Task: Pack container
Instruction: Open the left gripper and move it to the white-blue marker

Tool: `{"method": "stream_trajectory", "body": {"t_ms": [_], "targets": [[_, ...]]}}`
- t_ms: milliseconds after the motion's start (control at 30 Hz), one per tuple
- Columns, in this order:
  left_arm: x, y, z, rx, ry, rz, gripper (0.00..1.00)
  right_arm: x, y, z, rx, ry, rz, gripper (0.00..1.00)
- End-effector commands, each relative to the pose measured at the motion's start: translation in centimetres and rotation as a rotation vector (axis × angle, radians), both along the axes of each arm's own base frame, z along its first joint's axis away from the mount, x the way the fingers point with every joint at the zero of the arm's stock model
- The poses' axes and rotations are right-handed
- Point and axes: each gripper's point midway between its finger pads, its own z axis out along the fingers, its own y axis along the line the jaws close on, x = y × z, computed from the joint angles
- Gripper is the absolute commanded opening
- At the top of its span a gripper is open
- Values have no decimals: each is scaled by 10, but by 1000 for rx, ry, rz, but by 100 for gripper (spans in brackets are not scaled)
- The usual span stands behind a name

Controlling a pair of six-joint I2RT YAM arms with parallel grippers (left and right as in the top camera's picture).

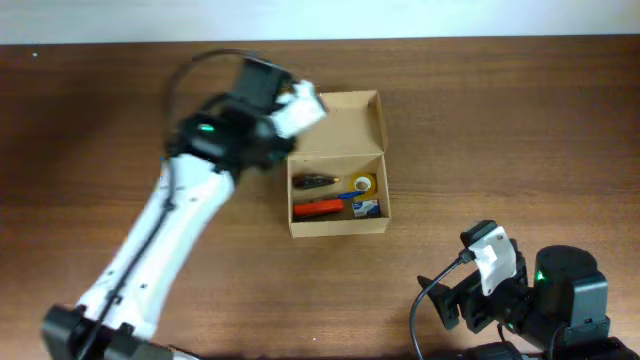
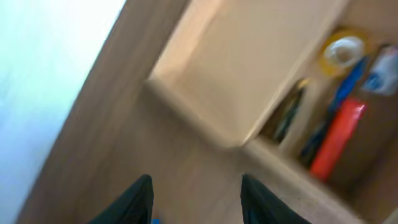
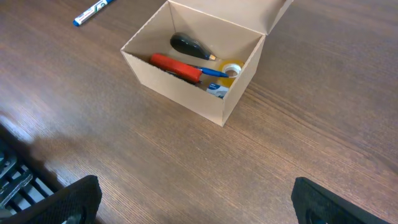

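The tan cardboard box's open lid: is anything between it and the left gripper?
Nothing visible does. Only open air lies between the left gripper and the raised hinged flap lid of the tan cardboard box.

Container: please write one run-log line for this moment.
container: lid open, items inside | left gripper: open, near lid | right gripper: open, away

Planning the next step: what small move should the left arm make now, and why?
Probably move the open, empty left gripper to the blue-and-white marker lying outside the container; its lid stands open, so the marker can go in before closing.
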Motion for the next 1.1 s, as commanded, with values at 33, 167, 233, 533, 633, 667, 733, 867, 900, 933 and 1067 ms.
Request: {"method": "stream_trajectory", "body": {"t_ms": [33, 167, 233, 533, 633, 667, 733, 867, 900, 933, 1067], "targets": [[1, 66, -8, -14, 78, 231, 45, 1, -3, 0, -6, -6, -14, 99], [-1, 108, -14, -19, 124, 330, 45, 1, -3, 0, -6, -6, -14, 99], [-2, 124, -15, -18, 133, 371, 45, 1, -3, 0, -6, -6, -14, 99], [-15, 186, -49, -35, 233, 532, 50, 1, -3, 0, -6, -6, -14, 99], [-22, 199, -79, -49, 300, 572, 50, 1, -3, 0, -6, -6, -14, 99], [-23, 203, -89, -49, 319, 587, 50, 1, -3, 0, -6, -6, -14, 99], [-23, 211, -105, -57, 344, 625, 50, 1, -3, 0, -6, -6, -14, 99], [-14, 225, -128, -73, 359, 664, 49, 1, -3, 0, -6, -6, -14, 99], [-11, 227, -134, -73, 362, 669, 50, 1, -3, 0, -6, -6, -14, 99], [-9, 228, -139, -71, 367, 670, 50, 1, -3, 0, -6, -6, -14, 99], [-3, 228, -161, -64, 398, 667, 50, 1, -3, 0, -6, -6, -14, 99]]}}
